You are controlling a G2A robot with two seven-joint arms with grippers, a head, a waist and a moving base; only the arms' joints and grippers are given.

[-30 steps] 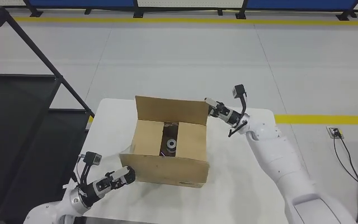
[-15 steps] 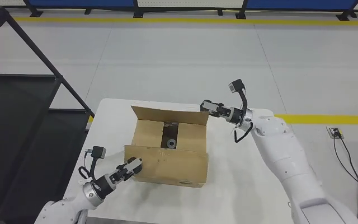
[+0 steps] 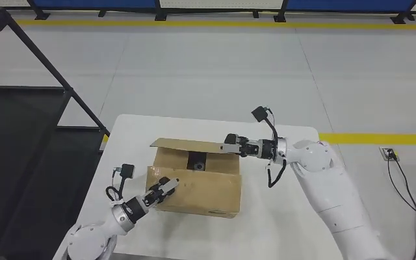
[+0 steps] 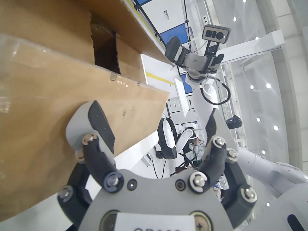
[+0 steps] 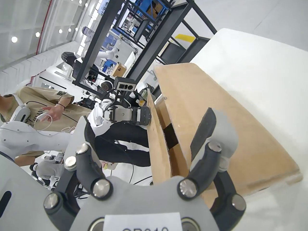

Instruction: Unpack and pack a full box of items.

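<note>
A brown cardboard box (image 3: 201, 195) stands mid-table. Its far flap (image 3: 188, 144) leans inward over the opening, and my right gripper (image 3: 227, 147) is at that flap's right end, open, with one finger (image 5: 207, 131) lying on the flap (image 5: 240, 140). The near flap (image 3: 195, 177) leans inward over the opening. My left gripper (image 3: 166, 187) is open at its front left, one finger (image 4: 101, 123) against the cardboard (image 4: 48, 111). A dark slot (image 3: 196, 162) between the flaps shows a round grey item inside; the other contents are hidden.
The white table (image 3: 286, 214) has bare room to the right of and in front of the box. A black metal rack (image 3: 39, 136) stands close along the table's left side. A yellow floor line (image 3: 364, 138) runs behind the right arm.
The far flap swung from upright inward over the opening as my right gripper moved left with it. My left gripper moved toward the box and pushed the near flap inward.
</note>
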